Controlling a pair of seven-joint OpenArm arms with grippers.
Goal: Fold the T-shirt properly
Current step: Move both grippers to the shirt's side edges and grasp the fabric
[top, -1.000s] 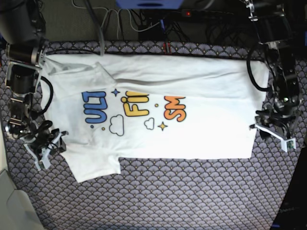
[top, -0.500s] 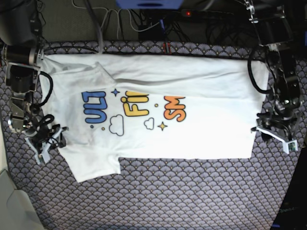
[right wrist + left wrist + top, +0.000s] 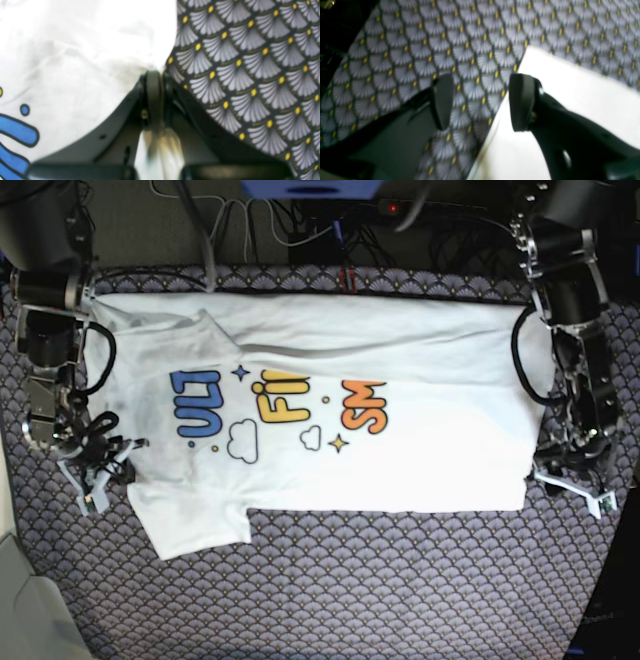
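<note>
Lying half-folded, T-shirt (image 3: pixel 330 405) print up: right gripper (image 3: pixel 155 82) pinched shut on its edge, left gripper (image 3: pixel 480 100) agape, empty, astride the hem corner; further folds outstanding.

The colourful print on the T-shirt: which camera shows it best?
The base view: the whole T-shirt lies spread out there, with the blue, yellow and orange print partly visible. The right wrist view catches only a blurry scrap of blue lettering at its left edge. The left wrist view shows just plain white cloth, no print.
</note>
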